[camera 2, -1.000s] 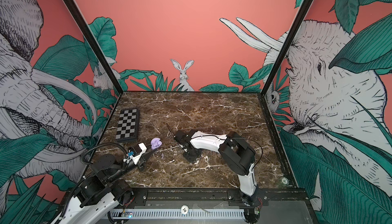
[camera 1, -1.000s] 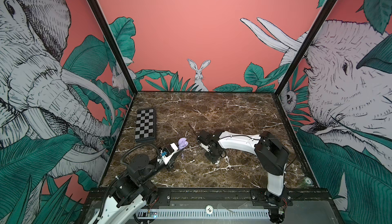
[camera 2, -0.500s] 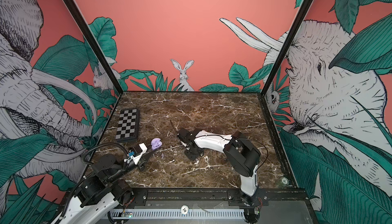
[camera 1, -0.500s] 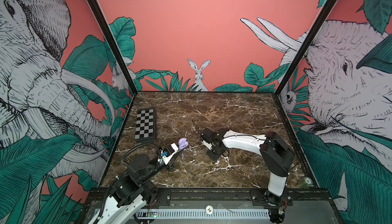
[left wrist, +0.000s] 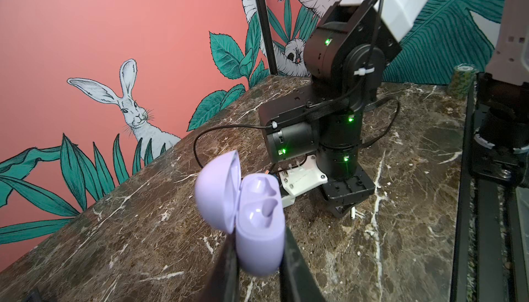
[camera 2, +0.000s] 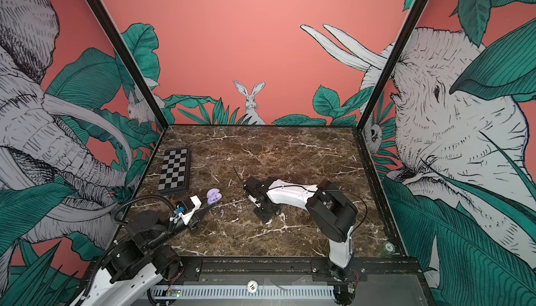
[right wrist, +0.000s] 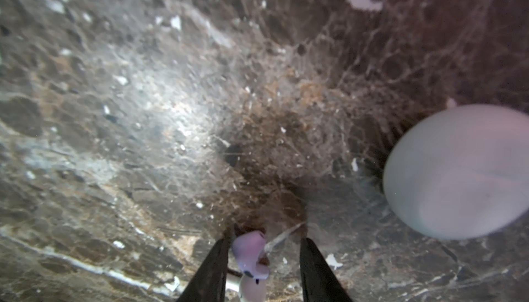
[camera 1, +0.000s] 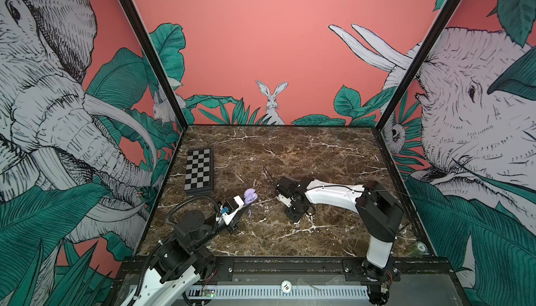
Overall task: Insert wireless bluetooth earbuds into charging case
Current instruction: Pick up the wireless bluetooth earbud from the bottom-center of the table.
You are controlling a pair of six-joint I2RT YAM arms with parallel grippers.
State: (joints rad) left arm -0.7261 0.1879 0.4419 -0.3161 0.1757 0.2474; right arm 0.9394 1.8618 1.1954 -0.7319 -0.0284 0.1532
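The left hand [left wrist: 259, 257] clamps one open lilac case [left wrist: 257, 209]. The right hand [right wrist: 264, 242], jaws apart, straddles one lilac earbud [right wrist: 249, 250] on the tabletop [right wrist: 143, 114], one white earbud [right wrist: 253, 289] beside it. One closed white case [right wrist: 458, 172] lies near; a second lilac earbud [camera 2: 222, 212] lies by the left hand.

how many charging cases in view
2: an open lilac case in the left gripper, a white case on the marble near the right gripper. Others may be hidden.
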